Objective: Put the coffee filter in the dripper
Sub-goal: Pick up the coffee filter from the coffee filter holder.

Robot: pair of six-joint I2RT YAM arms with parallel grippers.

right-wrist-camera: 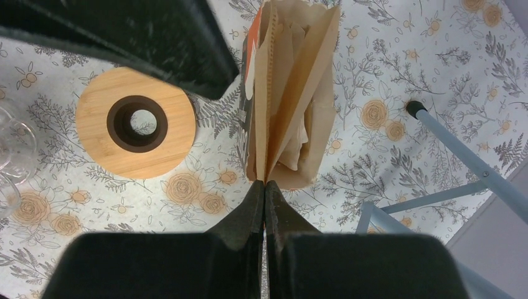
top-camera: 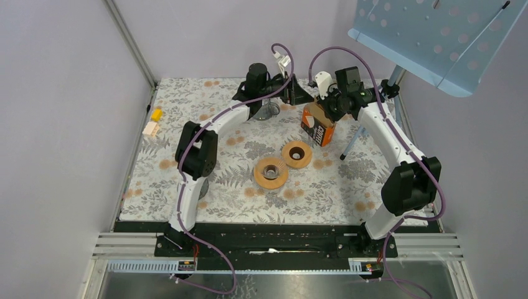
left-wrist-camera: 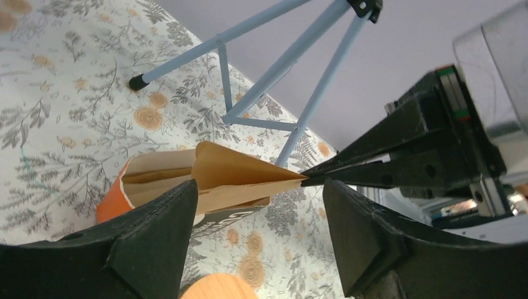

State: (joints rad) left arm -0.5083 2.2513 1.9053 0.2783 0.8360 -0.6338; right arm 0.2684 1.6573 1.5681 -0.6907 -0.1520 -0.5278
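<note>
right wrist view: the right gripper (right-wrist-camera: 266,189) is pressed together on the near edge of the filter (right-wrist-camera: 292,87). the brown paper runs straight away from the fingertips, its long axis in line with the fingers, and its far end is down in the mouth of the box (right-wrist-camera: 250,56). several leaves are fanned there; whether one sheet or more is pinched cannot be told. a wooden ring (right-wrist-camera: 177,118) with a dark open hole is seen just beside the box. a black finger (right-wrist-camera: 155,37) of the other arm crosses the top left corner.

left wrist view: the left gripper (left-wrist-camera: 259,193) is spread wide and grips nothing. the filter's pinched tip is framed between its two fingers, with the right gripper's tips entering from the right. the filter's axis is laid across the gap, not along it. tripod (left-wrist-camera: 292,56) legs stand behind.

top view: both grippers are met above the box at the far side of the table (top-camera: 187,205); the paper itself is too small to be made out here. a near ring (top-camera: 260,180), something grey in its hole, is touching the first ring on the base side. both are judged to be dripper collars, and which is meant cannot be told. they lie from the filter toward the bases and a little to the left. the filter is judged not yet free of the box. the carry is judged to fall to the right arm unless the paper is passed across to the open left.
</note>
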